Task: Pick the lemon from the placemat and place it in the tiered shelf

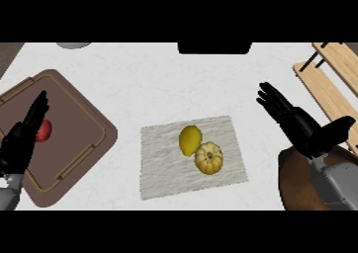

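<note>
Since the lemon [189,140] lies untouched on the placemat [161,170], the task looks to be at its opening step, the reach, with nothing picked up yet. The lemon sits near the placemat's middle, touching a small yellow-orange gourd [209,158] just beside it. The right robot hand [298,127] hovers over the white table [153,84] to the right of the placemat, fingers straight and holding nothing. It is between the placemat and the wooden tiered shelf [335,79] at the far right. The left robot hand [20,141] is also open, fingers extended, above a brown tray [87,113] that carries a red object [43,131].

The next move probably calls for the right hand to move left and down over the lemon, then close on it without catching the gourd.

Counted: one lemon, one gourd, one placemat, one tray, one red object, one shelf, two hands.
</note>
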Action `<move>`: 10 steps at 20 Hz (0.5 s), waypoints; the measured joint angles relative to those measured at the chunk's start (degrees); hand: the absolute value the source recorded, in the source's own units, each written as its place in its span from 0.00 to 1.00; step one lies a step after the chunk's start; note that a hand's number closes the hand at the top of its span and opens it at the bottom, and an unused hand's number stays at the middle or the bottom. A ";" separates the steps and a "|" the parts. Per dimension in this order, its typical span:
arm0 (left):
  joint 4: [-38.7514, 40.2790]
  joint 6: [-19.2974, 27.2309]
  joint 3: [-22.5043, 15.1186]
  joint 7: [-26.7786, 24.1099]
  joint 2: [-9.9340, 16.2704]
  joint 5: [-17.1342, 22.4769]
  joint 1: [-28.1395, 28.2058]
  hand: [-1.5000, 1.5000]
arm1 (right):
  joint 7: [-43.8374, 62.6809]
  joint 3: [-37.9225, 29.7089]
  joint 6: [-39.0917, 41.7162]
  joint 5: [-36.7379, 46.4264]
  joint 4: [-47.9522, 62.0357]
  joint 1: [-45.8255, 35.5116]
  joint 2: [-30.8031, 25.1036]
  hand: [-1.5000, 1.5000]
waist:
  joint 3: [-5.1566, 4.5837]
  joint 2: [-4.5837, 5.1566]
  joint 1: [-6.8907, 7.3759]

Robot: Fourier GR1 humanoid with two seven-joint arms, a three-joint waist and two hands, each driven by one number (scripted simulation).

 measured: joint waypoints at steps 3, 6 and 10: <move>-1.19 -0.32 -0.03 0.77 -1.75 0.53 -1.27 0.50 | -2.94 -1.96 -1.70 0.34 -1.47 -2.46 2.64 1.00 | 0.26 0.23 0.11; -3.56 -1.75 -0.31 1.35 -3.33 2.64 -2.41 0.50 | -8.65 -5.73 -4.47 -0.28 -3.65 -7.44 6.05 1.00 | 0.43 0.20 0.71; -6.17 -3.70 -1.37 2.93 -5.19 5.37 -1.91 0.50 | -2.36 -4.69 -15.44 9.32 1.52 -6.91 3.26 0.00 | 0.11 0.19 0.64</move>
